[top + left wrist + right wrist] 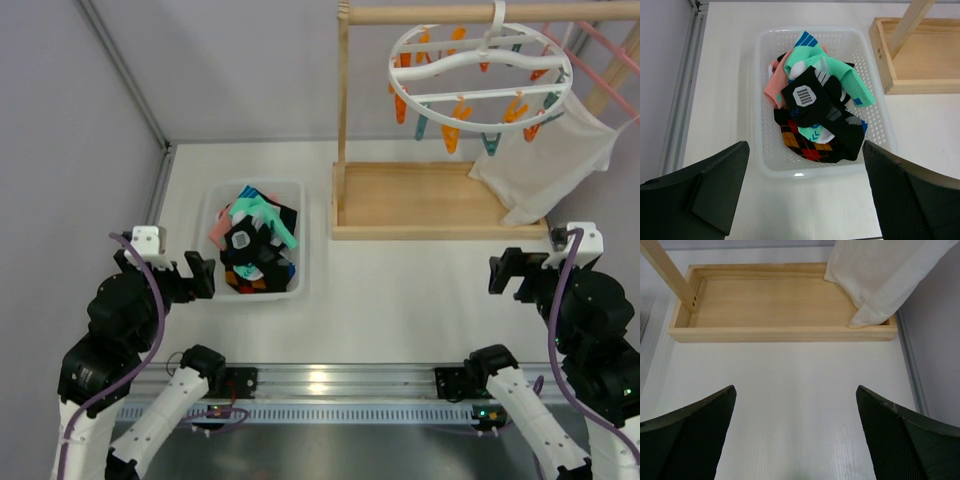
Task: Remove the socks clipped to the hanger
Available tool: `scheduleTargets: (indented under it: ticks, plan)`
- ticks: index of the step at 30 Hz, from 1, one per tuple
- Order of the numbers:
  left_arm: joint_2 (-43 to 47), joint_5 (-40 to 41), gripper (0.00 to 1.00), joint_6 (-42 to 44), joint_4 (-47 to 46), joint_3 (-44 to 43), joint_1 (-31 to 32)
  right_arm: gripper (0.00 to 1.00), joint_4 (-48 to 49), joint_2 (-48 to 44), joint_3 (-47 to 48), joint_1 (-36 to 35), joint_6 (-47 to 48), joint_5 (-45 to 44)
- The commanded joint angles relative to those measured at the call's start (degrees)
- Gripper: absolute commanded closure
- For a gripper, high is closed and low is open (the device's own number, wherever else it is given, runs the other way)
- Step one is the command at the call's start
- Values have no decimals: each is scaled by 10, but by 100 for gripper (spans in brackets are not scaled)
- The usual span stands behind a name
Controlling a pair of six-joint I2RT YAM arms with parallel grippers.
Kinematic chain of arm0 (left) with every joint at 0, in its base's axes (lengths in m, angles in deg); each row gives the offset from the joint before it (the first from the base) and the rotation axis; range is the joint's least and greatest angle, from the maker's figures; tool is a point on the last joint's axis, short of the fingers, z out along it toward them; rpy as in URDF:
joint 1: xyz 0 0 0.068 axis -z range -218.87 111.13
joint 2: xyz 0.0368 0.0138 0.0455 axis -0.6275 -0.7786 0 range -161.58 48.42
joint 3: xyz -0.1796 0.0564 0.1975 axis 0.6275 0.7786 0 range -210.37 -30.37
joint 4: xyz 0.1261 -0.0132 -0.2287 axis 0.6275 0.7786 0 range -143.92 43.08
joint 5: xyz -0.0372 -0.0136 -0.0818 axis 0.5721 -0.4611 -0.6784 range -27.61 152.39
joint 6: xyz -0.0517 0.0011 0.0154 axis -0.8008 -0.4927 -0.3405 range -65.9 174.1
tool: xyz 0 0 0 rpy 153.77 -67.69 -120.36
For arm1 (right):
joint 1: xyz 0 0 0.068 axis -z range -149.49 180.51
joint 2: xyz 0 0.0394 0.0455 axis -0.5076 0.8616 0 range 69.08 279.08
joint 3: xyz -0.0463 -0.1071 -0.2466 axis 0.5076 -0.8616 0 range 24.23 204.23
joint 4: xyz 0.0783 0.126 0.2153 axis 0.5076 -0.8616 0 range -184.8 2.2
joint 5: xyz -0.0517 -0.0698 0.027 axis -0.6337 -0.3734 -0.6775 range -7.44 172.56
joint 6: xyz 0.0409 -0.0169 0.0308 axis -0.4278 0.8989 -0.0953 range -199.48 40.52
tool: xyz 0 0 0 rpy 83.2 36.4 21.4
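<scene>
White plastic hanger (480, 95) is hanging by its hook from the rail of the wooden stand (343, 120) at the far side of the table (400, 290), and its orange and teal pegs (452, 135) are dangling with nothing visible in them. Pink, mint and black, the socks (820, 100) are lying heaped in the white basket (810, 31) on the left, just ahead of the left gripper (195, 275). Both grippers are standing wide open and holding nothing; the right gripper (505, 272) is hovering over bare table short of the stand's tray, into whose right end a white cloth (545, 160) is draping. Judging by this layout, the removal is looking complete and the step in hand is a final check. Doing it well means scanning every peg around the ring, since the far ones are partly hiding behind the crossbars. Should a sock be found, the nearer arm should be approaching from below, pinching close under the peg and pulling straight down, keeping clear of the cloth.
</scene>
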Motion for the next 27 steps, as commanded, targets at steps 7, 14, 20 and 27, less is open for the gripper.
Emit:
scheduleTargets:
  ticks: [7,14,20,27]
  plan:
    - [17,1,2,-8,13,-4,-2,1,2,-2,15,4,2,-6]
    - [17,4,2,-11,12,-2,-2,1,11,-2,11,5,1,-4]
    - [17,-2,2,-17,10,3,-2,1,18,-2,5,4,3,-4]
    - [15,5,2,-18,10,4,-2,0,21,-2,-1,5,2,-5]
